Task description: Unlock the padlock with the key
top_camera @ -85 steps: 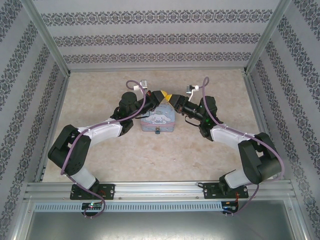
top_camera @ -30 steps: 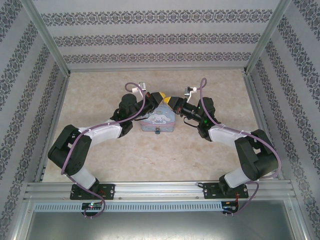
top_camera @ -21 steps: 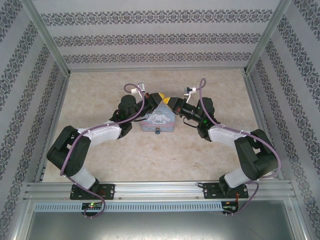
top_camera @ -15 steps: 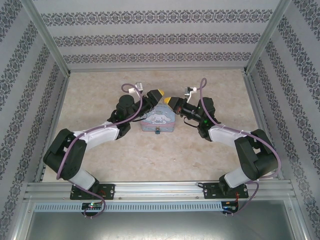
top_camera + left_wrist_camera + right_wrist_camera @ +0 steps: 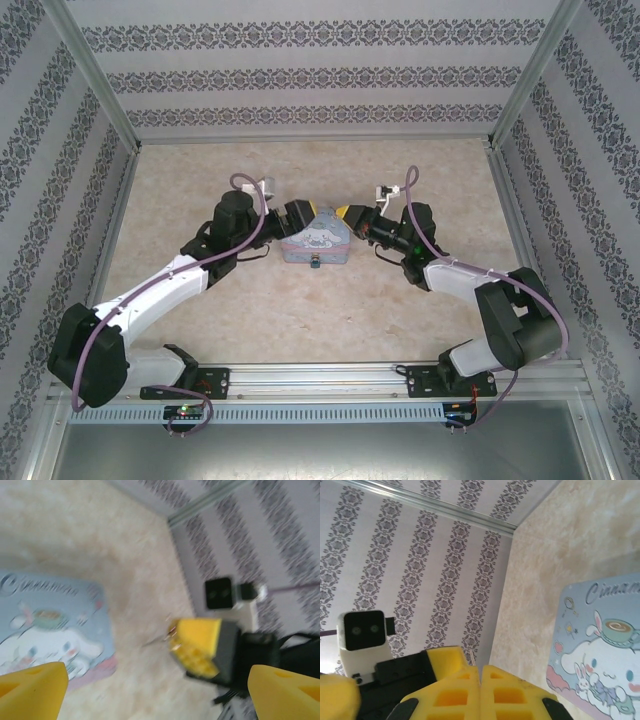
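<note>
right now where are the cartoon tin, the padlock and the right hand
cartoon tin [image 5: 315, 238]: top external view, middle of its lid
padlock [image 5: 314, 263]: top external view, its blue body, by the tin's near edge
right hand [image 5: 480, 677]: right wrist view, seam between its shut yellow fingertips

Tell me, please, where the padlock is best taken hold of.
Probably grip the padlock by its blue-teal body, coming from the near side with jaws closing left to right. It sits at the near edge of the cartoon-dog tin, so the tin blocks any approach from the far side.
</note>
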Tool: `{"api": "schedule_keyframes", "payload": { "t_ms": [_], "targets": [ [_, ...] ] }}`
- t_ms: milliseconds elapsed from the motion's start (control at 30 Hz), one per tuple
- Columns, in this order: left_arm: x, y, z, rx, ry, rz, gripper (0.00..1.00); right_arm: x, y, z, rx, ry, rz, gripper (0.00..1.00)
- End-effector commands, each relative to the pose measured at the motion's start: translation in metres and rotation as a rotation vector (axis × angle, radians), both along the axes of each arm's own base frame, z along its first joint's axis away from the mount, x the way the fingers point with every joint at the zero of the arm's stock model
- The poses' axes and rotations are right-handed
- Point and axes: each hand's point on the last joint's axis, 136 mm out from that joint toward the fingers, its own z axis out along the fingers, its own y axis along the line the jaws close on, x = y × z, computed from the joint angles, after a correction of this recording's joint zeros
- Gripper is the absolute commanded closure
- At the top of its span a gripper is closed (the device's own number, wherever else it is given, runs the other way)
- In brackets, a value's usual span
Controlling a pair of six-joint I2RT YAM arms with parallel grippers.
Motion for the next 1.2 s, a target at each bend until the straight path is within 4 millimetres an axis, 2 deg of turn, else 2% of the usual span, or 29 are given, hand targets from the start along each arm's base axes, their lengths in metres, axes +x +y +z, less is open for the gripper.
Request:
{"api": "schedule_keyframes", "payload": {
  "t_ms": [0, 133, 233, 400, 533, 833, 1167],
  "targets": [
    [-0.04, 0.005, -0.057, 0.177, 0.092, -0.145, 0.06, -0.009, -0.001, -0.017, -0.052, 0.022, 0.012, 1.0],
    [-0.061, 0.001, -0.089, 0.248, 0.107, -0.207, 0.06, -0.009, -0.004, -0.037, -0.084, 0.068, -0.012, 1.0],
    [-0.069, -0.006, -0.108, 0.267, 0.11, -0.24, 0.07, -0.01, -0.001, -0.048, -0.098, 0.092, -0.005, 1.0],
    [-0.071, -0.017, -0.135, 0.3, 0.112, -0.263, 0.1, -0.009, -0.001, -0.064, -0.127, 0.127, -0.017, 1.0],
    [-0.063, -0.026, -0.145, 0.331, 0.079, -0.267, 0.13, -0.009, -0.001, -0.07, -0.137, 0.142, -0.015, 1.0],
    [-0.036, -0.028, -0.158, 0.399, -0.005, -0.209, 0.16, -0.005, 0.002, -0.078, -0.139, 0.169, -0.004, 1.0],
    [-0.015, -0.042, -0.166, 0.399, -0.058, -0.202, 0.19, 0.01, 0.003, -0.087, -0.133, 0.193, -0.007, 1.0]
  ]
}}
